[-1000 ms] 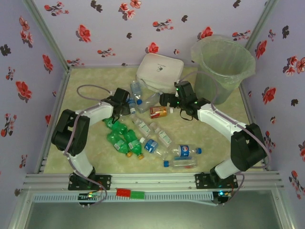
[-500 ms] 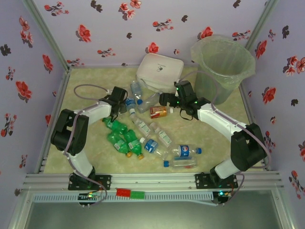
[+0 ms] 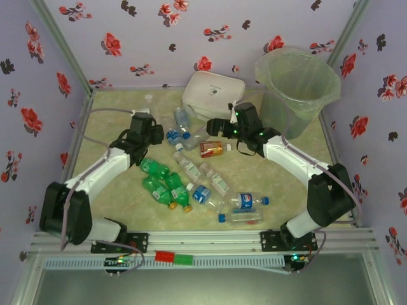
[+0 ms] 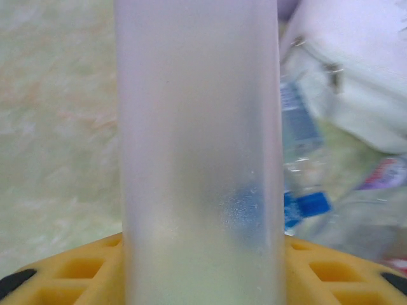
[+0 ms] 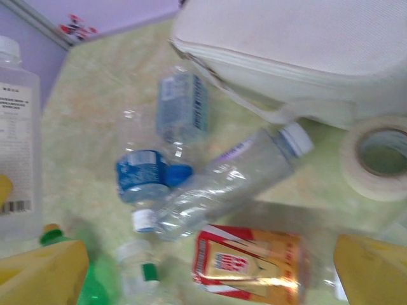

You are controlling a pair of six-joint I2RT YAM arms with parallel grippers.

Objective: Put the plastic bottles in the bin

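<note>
Looks like carry time, with a clear bottle [image 4: 200, 159] held in the left claw [image 3: 152, 130] and the right claw [image 5: 206, 270] wide over the amber bottle [image 5: 248, 264]; next, probably over to the bin [image 3: 283, 117] at the far right corner.

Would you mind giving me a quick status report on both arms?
Left gripper shut on a clear bottle. Right gripper open over the amber bottle. Loose bottles on the table. Tape roll and white box close behind.
</note>
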